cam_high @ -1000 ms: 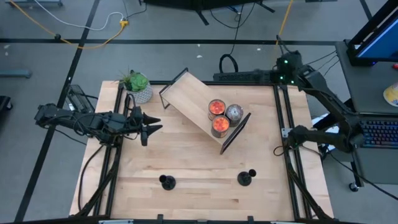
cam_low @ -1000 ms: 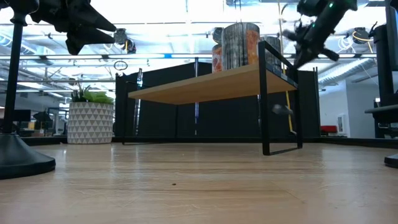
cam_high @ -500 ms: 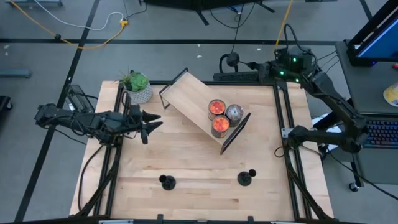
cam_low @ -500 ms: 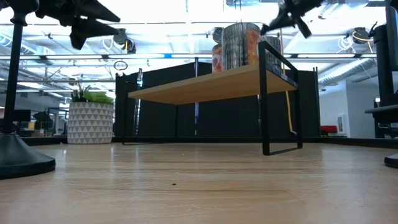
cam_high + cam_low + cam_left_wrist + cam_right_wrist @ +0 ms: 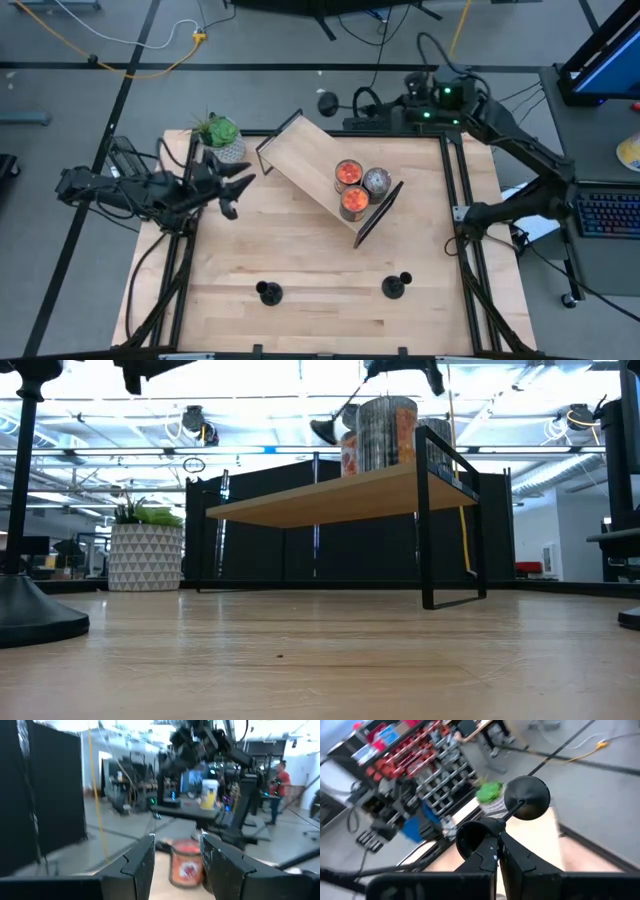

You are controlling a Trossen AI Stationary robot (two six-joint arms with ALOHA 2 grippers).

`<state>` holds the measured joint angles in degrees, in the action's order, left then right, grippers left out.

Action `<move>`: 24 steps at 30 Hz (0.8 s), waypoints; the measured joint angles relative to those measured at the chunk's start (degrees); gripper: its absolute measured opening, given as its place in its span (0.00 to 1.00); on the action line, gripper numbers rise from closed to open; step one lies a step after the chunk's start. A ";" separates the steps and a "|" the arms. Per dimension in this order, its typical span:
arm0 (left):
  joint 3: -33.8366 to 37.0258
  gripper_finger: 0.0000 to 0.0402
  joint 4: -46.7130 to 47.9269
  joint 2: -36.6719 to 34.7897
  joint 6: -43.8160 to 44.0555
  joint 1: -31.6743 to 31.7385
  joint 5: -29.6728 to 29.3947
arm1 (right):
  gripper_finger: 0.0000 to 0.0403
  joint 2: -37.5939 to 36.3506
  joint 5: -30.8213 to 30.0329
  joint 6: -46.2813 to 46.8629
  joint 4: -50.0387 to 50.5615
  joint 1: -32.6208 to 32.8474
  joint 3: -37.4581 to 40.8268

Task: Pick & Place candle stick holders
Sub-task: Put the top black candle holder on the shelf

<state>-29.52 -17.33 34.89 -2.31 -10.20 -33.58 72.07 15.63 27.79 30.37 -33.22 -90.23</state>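
Observation:
Two black candle stick holders stand upright on their round bases near the table's front edge, one at the left (image 5: pixel 268 293) and one at the right (image 5: pixel 395 287). My right gripper (image 5: pixel 375 100) is beyond the table's far edge, high up, shut on a third holder (image 5: pixel 327 103), whose round base (image 5: pixel 526 797) points away from the fingers. That holder also shows in the low view (image 5: pixel 327 428). My left gripper (image 5: pixel 238 180) is open and empty above the table's left side, near the potted plant, facing the shelf. My right gripper pinches the holder between its two fingers at the cup end of the thin stem (image 5: pixel 492 834). The fingers lie roughly along the stem. The holder is lifted clear and lies tilted, its base toward the table's left.
A wooden shelf with black legs (image 5: pixel 310 160) stands slantwise on the table's far middle, with three cans (image 5: pixel 357 187) on its right end. A potted plant (image 5: pixel 220 138) stands at the far left corner. Bare wood lies between the shelf and the two standing holders.
My right gripper has swung along the far edge toward the table's left, carrying the holder, which stays clear of everything. My left gripper has risen and moved a little toward the far edge, still open.

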 joint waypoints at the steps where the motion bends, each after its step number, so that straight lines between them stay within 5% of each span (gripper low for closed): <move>1: 0.00 0.41 -1.23 0.24 -1.47 0.00 -0.44 | 0.00 0.93 0.76 0.00 -0.02 0.71 -0.60; 8: -2.80 0.42 -2.90 4.77 -7.08 0.00 -3.45 | 0.00 6.55 3.59 0.34 -1.54 5.28 -4.10; 24: -34.44 0.56 29.51 27.12 -10.02 4.61 -5.51 | 0.00 13.27 11.00 3.03 -8.77 10.58 -5.08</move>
<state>-63.96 12.18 62.01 -12.33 -5.59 -39.08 85.34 26.63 30.83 21.60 -22.64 -95.31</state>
